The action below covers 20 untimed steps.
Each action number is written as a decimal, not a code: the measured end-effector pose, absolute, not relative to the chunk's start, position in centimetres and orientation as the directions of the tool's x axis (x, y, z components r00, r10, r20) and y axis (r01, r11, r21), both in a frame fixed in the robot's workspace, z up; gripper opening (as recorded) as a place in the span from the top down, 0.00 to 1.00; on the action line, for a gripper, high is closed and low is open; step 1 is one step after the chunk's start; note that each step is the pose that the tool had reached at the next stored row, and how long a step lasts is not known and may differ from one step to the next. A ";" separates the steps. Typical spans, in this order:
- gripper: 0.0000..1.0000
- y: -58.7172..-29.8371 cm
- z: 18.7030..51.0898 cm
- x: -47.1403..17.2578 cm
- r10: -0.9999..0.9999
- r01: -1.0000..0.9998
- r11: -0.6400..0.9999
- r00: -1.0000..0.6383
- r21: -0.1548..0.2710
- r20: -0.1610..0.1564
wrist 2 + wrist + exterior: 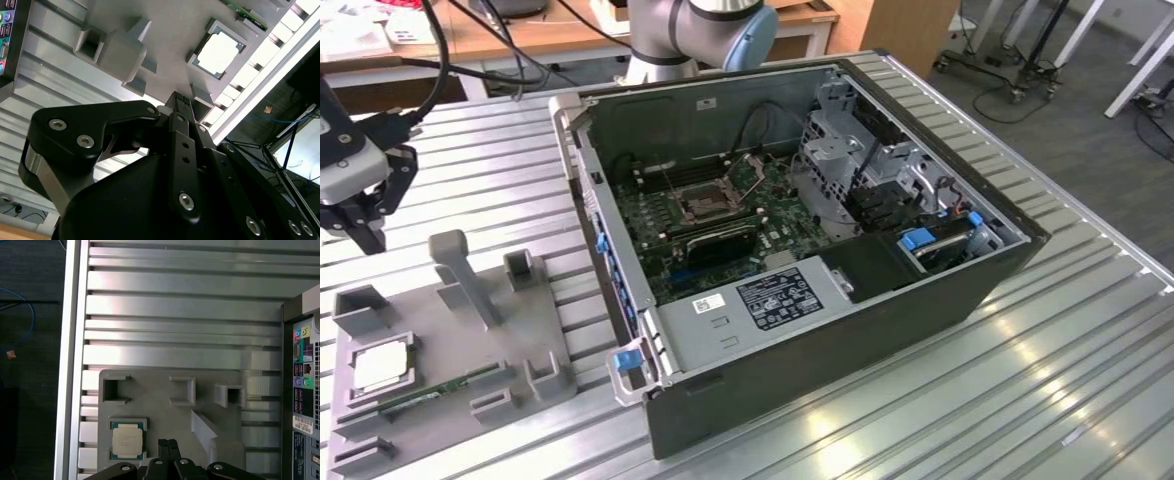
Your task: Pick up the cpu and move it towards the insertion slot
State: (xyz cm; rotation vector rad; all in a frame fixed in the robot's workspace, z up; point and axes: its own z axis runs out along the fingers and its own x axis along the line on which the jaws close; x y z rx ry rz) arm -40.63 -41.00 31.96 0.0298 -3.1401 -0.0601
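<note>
The cpu (380,368), a thin square chip, lies flat with its pale metal face up in a square recess of the grey holder (454,345) at the exterior view's left. The insertion slot (704,204), silvery-framed and dark-centred, sits well apart on the green board (654,245) inside the open case (854,330).

**Opened Computer and Grey Fixture on a Ribbed Table**

A dark computer case (881,340) lies on its side, panel off, on the ribbed aluminium table (961,420). Its silver power supply (761,305) sits inside, with a blue latch (628,360) at one corner. Toward the exterior view's left rests a grey plastic fixture (454,340) (one tall post (460,275) rises from it), and a green memory stick (427,392) lies on it.
</note>
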 end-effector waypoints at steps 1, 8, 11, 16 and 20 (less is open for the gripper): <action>0.89 -41.0 31.9 -40.6 -0.019 -0.019 0.999 -1.000 0.038 0.000; 0.89 -41.0 31.8 -40.6 -0.019 -0.019 0.999 -1.000 0.038 0.000; 0.89 -41.0 31.8 -40.8 -0.019 -0.019 0.999 -1.000 0.038 0.000; 0.89 -41.0 31.7 -41.1 -0.019 -0.019 0.999 -1.000 0.038 0.000; 0.89 -41.0 31.6 -41.2 -0.019 -0.019 0.999 -1.000 0.038 0.000</action>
